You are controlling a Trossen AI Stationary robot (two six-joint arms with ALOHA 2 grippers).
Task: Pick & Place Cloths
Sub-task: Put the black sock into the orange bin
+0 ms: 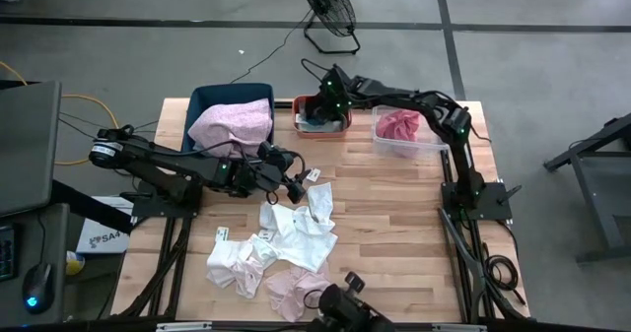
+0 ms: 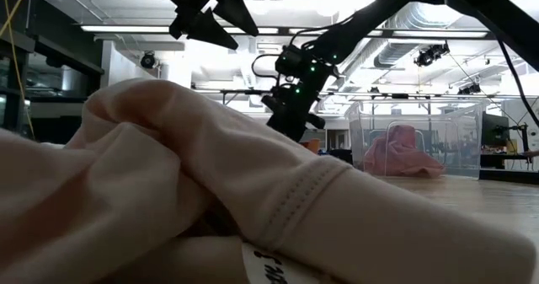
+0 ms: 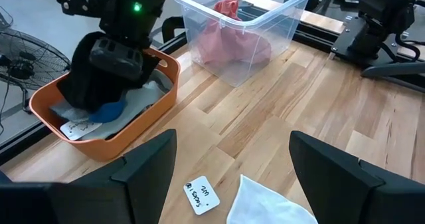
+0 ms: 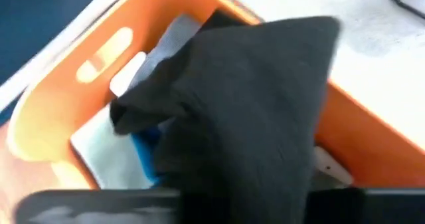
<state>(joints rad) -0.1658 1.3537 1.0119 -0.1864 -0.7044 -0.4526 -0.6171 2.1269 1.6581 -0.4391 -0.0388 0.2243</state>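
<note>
Two grippers: the right gripper (image 1: 320, 108) clamps a black cloth (image 4: 252, 111) over the orange bin (image 3: 40, 111); the left gripper (image 3: 226, 177) gapes wide, empty.

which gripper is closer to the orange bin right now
Right. The right gripper hangs over the orange bin, holding a black cloth above it. The left gripper is open over the table, nearer the white cloths.

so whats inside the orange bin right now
In the orange bin: a black cloth held by the right gripper, over grey-white and blue pieces. Anything beneath those is covered.
</note>
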